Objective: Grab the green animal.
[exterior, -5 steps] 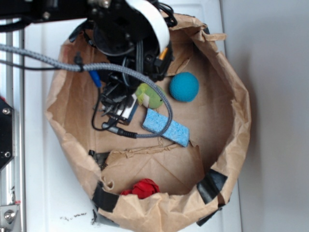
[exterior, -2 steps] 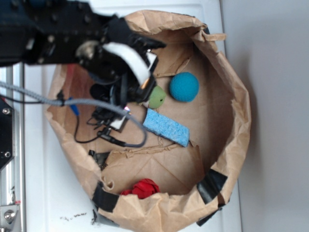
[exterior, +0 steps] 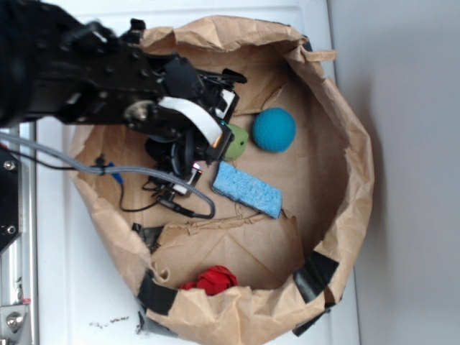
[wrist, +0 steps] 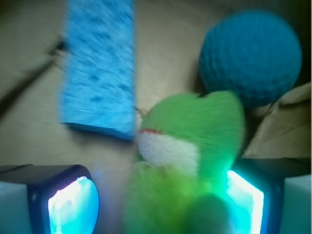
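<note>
Even, bright, diffuse light fills the exterior view; the white table is nearly washed out and the grey surface right of the paper bag looks flat. Soft shadow gathers inside the bag under its upper rim. The black arm above the bag's left side reads as a dark, slightly smeared mass with little detail.

The wrist view is dimmer and soft throughout. The green animal is blurred, worst toward the bottom edge. The teal ball above it and the blue sponge show faint texture. Both pincer fingers glow cyan with glare.
</note>
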Controlling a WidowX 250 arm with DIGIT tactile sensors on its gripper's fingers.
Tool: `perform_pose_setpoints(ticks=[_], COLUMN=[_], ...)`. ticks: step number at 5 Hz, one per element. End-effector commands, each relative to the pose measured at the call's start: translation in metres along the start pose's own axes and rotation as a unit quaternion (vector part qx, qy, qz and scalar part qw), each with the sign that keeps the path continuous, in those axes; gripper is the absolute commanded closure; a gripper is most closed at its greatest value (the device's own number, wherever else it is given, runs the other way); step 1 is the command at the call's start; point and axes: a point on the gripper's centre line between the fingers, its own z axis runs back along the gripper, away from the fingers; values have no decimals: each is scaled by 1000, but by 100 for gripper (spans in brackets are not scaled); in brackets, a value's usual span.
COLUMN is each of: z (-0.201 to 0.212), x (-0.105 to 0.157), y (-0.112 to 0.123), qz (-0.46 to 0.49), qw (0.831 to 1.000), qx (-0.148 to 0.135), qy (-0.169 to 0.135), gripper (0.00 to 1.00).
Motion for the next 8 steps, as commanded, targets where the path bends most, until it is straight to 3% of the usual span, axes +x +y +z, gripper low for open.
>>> perform_pose_setpoints(ticks=[1,2,4,6,7,8], z=[-17,-25,9,84,119,133], x=[21,18,16,18,25,27], y=[4,7,8,12,17,18], qz=[-18,-16,-27,2,61,110], qw=[999,999,997,996,994,993], qx=[38,46,20,-22,-35,-10], qy=[-5,-16,-66,-91,-79,-44], gripper=[0,100,100,100,100,100])
